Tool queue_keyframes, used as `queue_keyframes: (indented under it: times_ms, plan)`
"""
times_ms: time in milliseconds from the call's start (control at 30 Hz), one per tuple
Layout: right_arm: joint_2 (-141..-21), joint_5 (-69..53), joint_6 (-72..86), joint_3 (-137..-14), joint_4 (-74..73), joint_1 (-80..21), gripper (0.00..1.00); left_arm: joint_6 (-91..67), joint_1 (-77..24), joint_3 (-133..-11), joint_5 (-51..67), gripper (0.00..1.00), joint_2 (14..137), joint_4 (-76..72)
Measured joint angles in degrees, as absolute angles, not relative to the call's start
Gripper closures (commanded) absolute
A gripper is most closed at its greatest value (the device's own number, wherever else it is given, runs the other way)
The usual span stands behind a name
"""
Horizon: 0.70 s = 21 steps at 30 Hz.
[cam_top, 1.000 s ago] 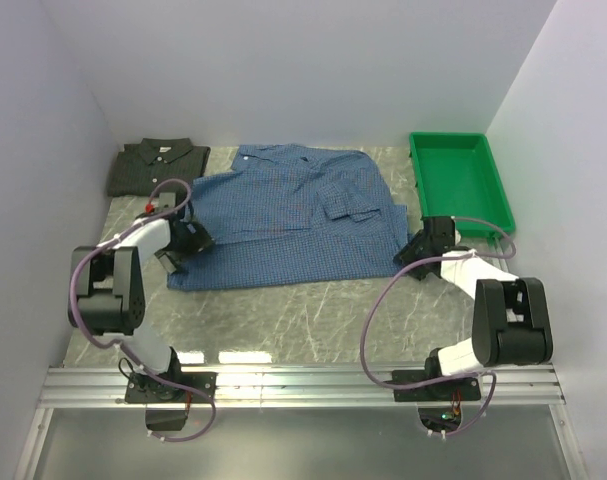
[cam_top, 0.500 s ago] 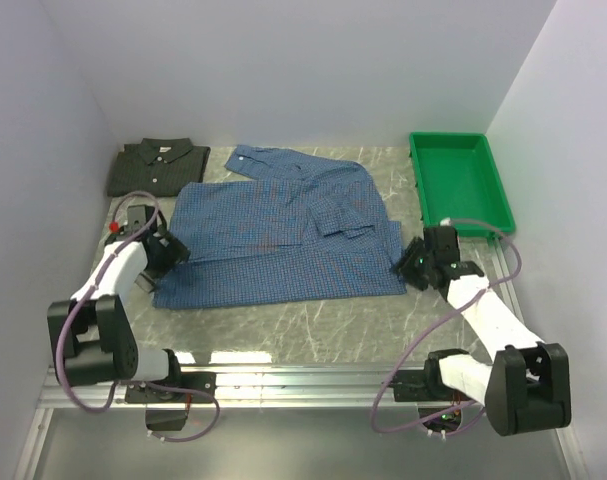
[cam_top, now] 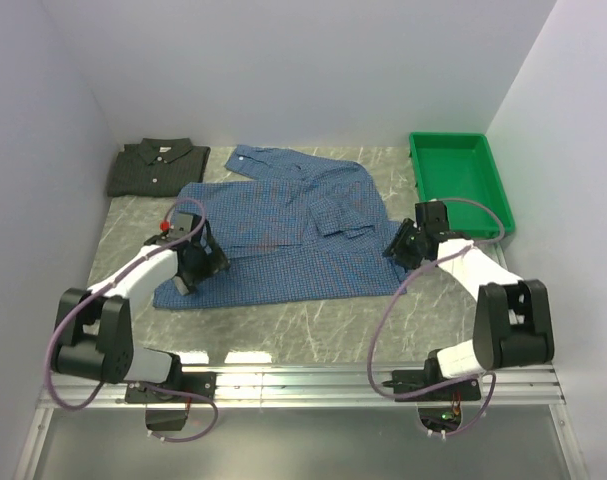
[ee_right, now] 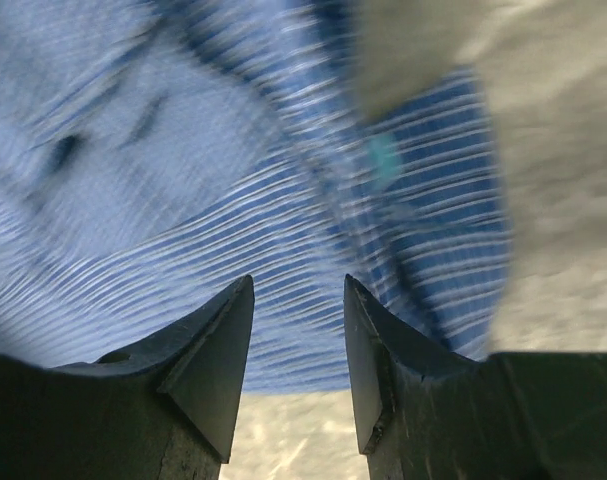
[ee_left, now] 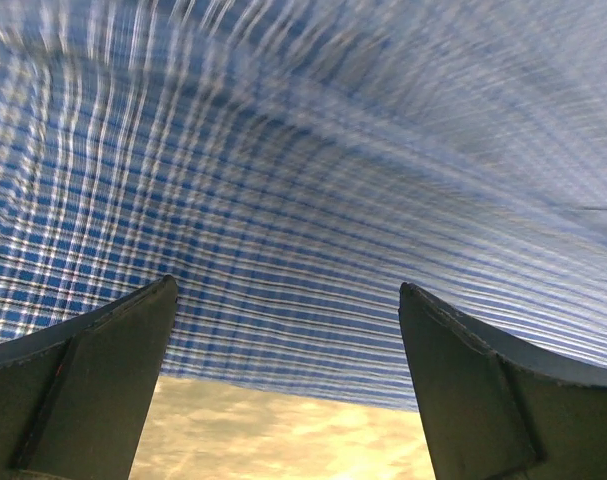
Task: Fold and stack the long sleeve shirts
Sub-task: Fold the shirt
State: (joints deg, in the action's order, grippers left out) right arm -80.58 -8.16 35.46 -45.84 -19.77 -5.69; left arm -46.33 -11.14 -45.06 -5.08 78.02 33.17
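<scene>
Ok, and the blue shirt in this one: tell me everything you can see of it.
The blue shirt is fine-checked woven cloth with a collar. It lies flat and softly wrinkled on the marbled table, one sleeve out toward the back wall, with what looks like a sleeve folded in over the body. The left gripper, wide open, is at its near-left edge. The right gripper, fingers apart, is at its right edge. Neither wrist view shows cloth between the fingers.

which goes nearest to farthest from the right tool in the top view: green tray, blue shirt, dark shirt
1. blue shirt: its right edge lies just beside the right tool.
2. green tray: a little beyond, at the back right.
3. dark shirt: folded in the far back-left corner.
</scene>
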Motion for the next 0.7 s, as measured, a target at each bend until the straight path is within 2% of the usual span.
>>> queue_keyframes:
  times_ms: [167, 433, 567, 700]
  plan:
    - [-86.67, -5.50, 34.76, -47.33, -20.14, -0.38, 0.52, -46.87, -11.14, -43.09, -4.60, 0.01, 81.41, 32.49]
    - [-90.15, -3.60, 33.65, -51.51, -20.16, 4.49, 0.53, -47.31, -11.14, -43.11, -4.75, 0.01, 81.89, 32.25]
    - [-89.58, -2.66, 31.53, -53.04, -20.14, 2.83, 0.52, -47.31, -11.14, -43.42, -4.75, 0.01, 81.60, 32.75]
    - [-85.80, -0.32, 27.44, -53.95, -20.12, -4.12, 0.52, -46.41, -11.14, -45.47, -5.48, 0.01, 79.53, 35.48]
